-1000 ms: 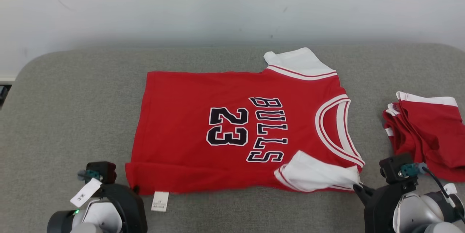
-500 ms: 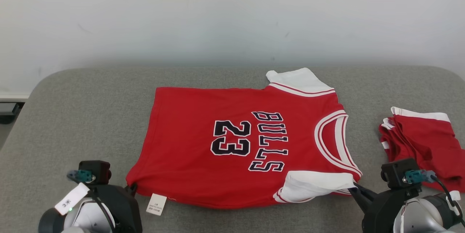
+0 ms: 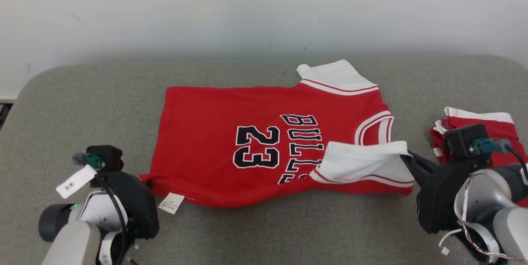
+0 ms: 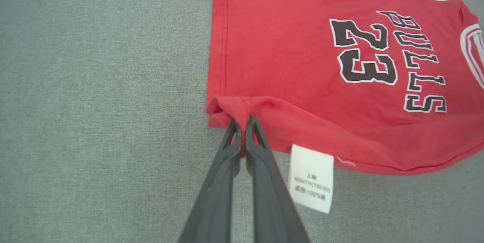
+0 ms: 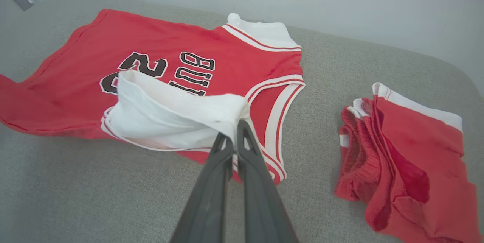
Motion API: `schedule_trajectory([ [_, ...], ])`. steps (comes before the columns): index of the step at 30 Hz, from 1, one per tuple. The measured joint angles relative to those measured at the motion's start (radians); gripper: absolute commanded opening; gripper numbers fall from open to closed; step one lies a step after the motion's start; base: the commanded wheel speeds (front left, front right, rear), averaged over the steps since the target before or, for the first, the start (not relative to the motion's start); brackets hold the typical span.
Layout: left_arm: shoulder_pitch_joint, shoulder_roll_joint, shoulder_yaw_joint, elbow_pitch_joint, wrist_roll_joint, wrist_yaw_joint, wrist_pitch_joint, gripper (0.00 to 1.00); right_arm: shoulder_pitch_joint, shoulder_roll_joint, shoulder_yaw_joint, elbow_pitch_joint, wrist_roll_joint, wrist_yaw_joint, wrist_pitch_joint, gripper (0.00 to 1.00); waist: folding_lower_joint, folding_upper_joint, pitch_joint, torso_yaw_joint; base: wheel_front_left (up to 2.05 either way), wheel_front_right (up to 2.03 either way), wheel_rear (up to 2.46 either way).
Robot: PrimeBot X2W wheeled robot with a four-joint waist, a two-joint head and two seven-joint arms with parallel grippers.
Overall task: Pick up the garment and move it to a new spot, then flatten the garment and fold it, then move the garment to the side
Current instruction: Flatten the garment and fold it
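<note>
The garment (image 3: 255, 128) is a red jersey with white sleeves and "BULLS 23" in black, spread on the grey cushion. Its near edge is lifted off the cushion. My left gripper (image 3: 145, 182) is shut on the jersey's near hem corner (image 4: 227, 108), next to a white care label (image 4: 312, 178). My right gripper (image 3: 406, 157) is shut on the near white sleeve (image 5: 177, 116), holding it raised over the "BULLS" lettering. The far white sleeve (image 3: 334, 76) lies flat toward the wall.
A folded pile of red and white clothes (image 3: 482, 126) lies at the right, close behind my right wrist, also seen as the pile (image 5: 408, 148). The grey cushion (image 3: 82, 100) ends at a white wall (image 3: 247, 9) behind.
Both grippers have lifted the jersey's near edge and carried it toward the wall. The white sleeve now hangs over the lettering. The camera also shifted between frames.
</note>
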Motion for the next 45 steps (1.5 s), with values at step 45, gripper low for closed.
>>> schedule_trajectory([
  [45,-0.408,-0.023,-0.052,0.362,0.042,-0.018,0.112,0.05,-0.395,0.069,0.077,0.411,-0.058,0.093,-0.187,0.00,0.0000,0.0001,0.187,-0.017,0.00,0.00,0.00],
])
